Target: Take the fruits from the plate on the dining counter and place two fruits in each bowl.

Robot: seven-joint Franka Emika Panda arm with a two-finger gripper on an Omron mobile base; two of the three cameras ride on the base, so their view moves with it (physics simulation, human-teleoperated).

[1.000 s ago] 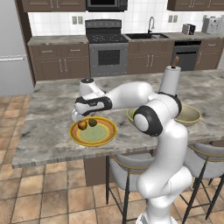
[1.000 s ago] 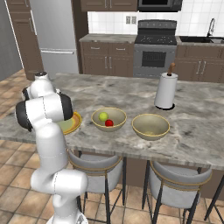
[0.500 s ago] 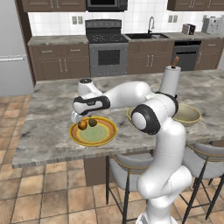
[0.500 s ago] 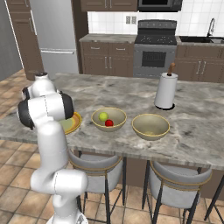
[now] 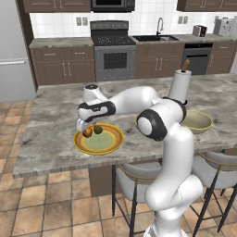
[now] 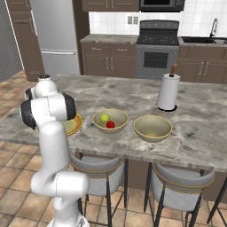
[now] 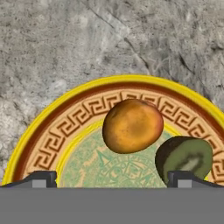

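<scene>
The gripper hung just over the plate at centre-left of the left base view, on the counter. In the hand view its fingertips stood wide apart at the bottom corners with nothing between them. The orange fruit lay in the middle of that frame, on the plate, and the dark green fruit lay just off it at lower right, close by the right tip.

In the right base view the near bowl already held the yellow-green fruit and the red fruit; the far bowl looked empty. So the step in hand seemed to be picking the third fruit. The next move would call for lowering around the orange one without nudging its dark neighbour, then closing.
</scene>
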